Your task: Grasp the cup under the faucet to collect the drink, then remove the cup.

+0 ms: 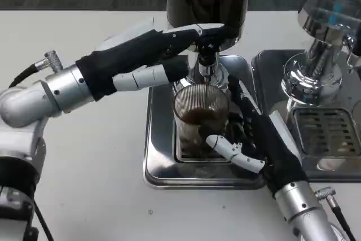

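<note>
Right hand (pixel 248 134) grips ribbed glass cup (pixel 200 118) under faucet (pixel 206 63); left hand (pixel 163 55) presses faucet lever, fingers open over it; drip tray (pixel 155 165) rim close around.

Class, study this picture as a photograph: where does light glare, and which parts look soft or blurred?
Head view: bright glare on the chrome dispenser at right and on the metal drip tray; the clear cup with dark drink stands fairly sharp under the faucet; the left hand at the faucet and right hand around the cup look slightly soft at the edges.
</note>
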Controlling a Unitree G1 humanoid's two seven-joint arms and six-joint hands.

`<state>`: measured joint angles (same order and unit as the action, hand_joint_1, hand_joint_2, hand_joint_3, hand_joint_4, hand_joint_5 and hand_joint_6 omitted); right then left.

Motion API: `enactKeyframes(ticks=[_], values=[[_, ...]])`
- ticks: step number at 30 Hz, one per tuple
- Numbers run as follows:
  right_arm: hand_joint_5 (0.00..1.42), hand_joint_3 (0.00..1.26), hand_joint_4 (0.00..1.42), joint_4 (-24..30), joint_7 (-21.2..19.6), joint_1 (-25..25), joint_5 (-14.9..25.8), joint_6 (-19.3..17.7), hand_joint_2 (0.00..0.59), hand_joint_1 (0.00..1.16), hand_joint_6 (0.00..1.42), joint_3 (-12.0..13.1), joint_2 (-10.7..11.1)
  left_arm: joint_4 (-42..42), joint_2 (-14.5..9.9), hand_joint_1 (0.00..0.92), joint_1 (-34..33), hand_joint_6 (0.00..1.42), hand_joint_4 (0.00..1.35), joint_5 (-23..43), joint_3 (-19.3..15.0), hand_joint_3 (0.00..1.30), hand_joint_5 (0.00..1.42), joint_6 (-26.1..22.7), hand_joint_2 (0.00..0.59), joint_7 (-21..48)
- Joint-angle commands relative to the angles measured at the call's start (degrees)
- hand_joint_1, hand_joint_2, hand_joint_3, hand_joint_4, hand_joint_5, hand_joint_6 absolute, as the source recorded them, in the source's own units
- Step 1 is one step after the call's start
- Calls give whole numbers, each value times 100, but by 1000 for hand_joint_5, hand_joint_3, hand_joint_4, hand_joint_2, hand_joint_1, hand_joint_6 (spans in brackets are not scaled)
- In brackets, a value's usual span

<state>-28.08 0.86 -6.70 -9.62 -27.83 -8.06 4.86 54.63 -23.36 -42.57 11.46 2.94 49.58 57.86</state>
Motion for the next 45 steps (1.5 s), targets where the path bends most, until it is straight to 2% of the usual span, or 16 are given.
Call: enactKeyframes(ticks=[1, 17, 32, 45], values=[[3, 14, 2, -106, -13, -80, 45, -141, 221, 629, 128, 39, -52, -154, 33, 0, 67, 49, 70, 137, -117, 169, 90, -81, 68, 189], [3, 23, 2, -122, -29, -33, 32, -154, 221, 628, 128, 68, -51, -805, 107, 0, 61, 54, 69, 524, -437, 178, 87, -431, 67, 463], [3, 34, 5, -125, -8, -46, 58, -171, 221, 628, 128, 83, -73, -1240, 47, 0, 99, 68, 80, 767, -738, 185, 90, -688, 67, 483], [3, 35, 12, -84, -18, -5, 30, -214, 223, 625, 128, 101, -51, -1404, -14, 0, 744, 111, 134, 742, -886, 211, 149, -627, 85, 302]])
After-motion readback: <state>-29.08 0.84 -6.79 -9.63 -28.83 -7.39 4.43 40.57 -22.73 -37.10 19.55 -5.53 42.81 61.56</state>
